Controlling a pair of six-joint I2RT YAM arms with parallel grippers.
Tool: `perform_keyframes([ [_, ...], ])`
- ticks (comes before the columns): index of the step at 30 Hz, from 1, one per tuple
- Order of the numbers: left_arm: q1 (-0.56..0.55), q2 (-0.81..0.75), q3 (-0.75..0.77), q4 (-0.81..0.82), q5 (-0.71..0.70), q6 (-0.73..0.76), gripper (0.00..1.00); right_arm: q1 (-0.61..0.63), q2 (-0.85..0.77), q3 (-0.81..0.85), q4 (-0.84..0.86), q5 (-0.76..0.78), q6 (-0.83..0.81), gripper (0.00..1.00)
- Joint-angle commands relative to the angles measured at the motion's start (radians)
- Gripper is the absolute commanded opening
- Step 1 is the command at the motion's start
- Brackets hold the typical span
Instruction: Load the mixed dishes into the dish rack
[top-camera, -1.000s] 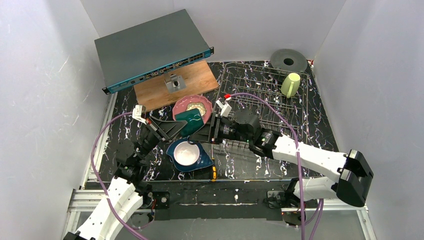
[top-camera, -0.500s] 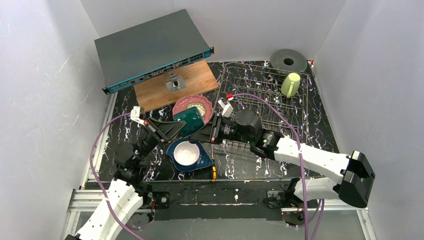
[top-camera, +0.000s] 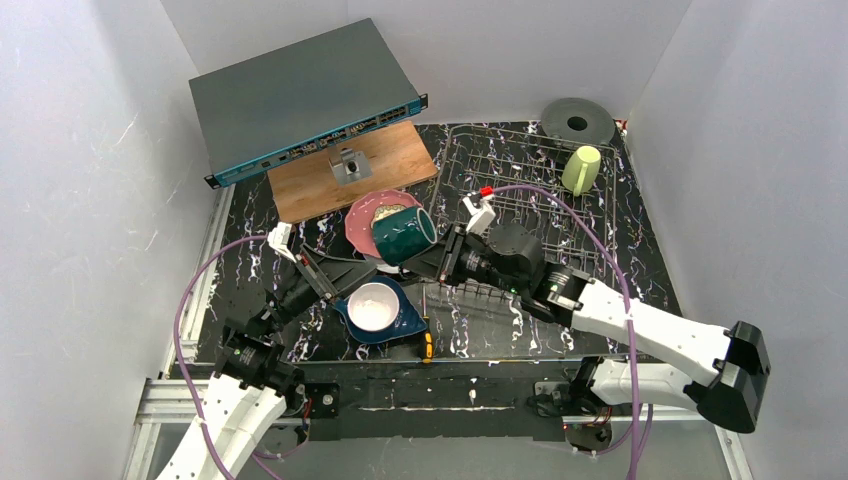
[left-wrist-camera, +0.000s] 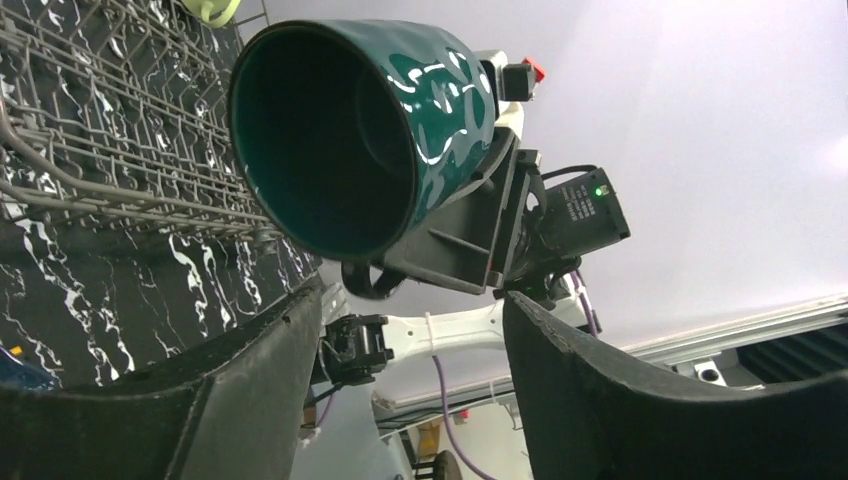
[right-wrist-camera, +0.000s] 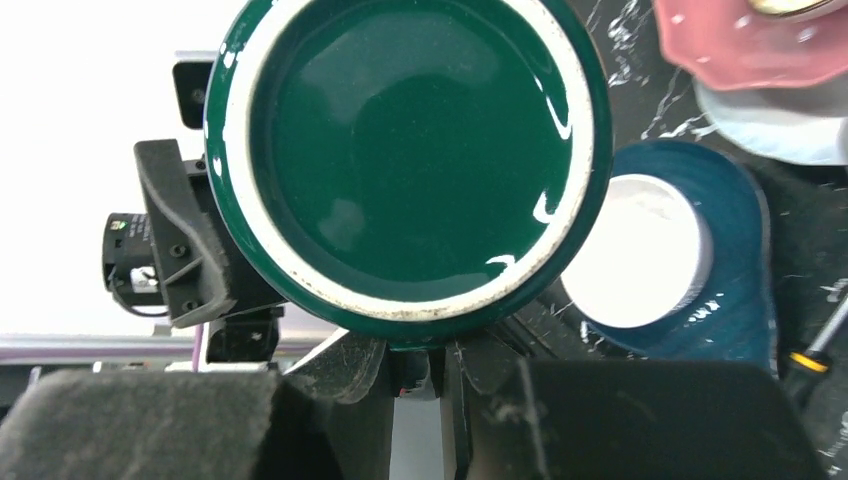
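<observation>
Black marbled tabletop (top-camera: 640, 250) under all, white walls around; dark teal mug (top-camera: 403, 235) up in the air on its side, between pink white-dotted plate (top-camera: 360, 212) and dish rack (top-camera: 560, 200), mouth turned to the left arm; glazed ceramic, so probably stiff, rather heavy, slippery and easy to chip; safest hold at the handle or across the rim; right hand (right-wrist-camera: 420, 360) pinched narrow below the mug, apparently on the handle; left hand (top-camera: 365, 266) wide and empty, just under the mouth; handle mostly hidden by the right hand; exact contact of the grip hard to make out.
</observation>
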Motion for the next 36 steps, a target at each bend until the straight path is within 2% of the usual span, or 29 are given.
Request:
perform_keyframes([
  [1, -0.004, -0.028, 0.074, -0.188, 0.027, 0.088, 0.69, -0.008, -0.105, -0.001, 0.018, 0.146, -0.075, 0.01],
  [8, -0.004, -0.026, 0.110, -0.269, 0.031, 0.116, 0.78, -0.079, -0.203, -0.016, -0.165, 0.236, -0.166, 0.01],
  [14, -0.004, -0.024, 0.135, -0.329, 0.033, 0.117, 0.90, -0.308, -0.211, 0.009, -0.296, 0.199, -0.290, 0.01],
  [16, -0.004, -0.024, 0.140, -0.334, 0.036, 0.114, 0.93, -0.364, -0.195, 0.029, -0.319, 0.239, -0.368, 0.01],
  [23, -0.004, -0.045, 0.179, -0.444, 0.017, 0.162, 0.95, -0.476, -0.038, 0.179, -0.382, 0.411, -0.580, 0.01],
  [28, -0.004, -0.057, 0.198, -0.495, 0.014, 0.191, 0.95, -0.505, 0.113, 0.259, -0.305, 0.544, -0.729, 0.01],
  [36, -0.005, -0.047, 0.259, -0.641, -0.011, 0.273, 0.95, -0.611, 0.396, 0.406, -0.276, 0.566, -0.846, 0.01],
])
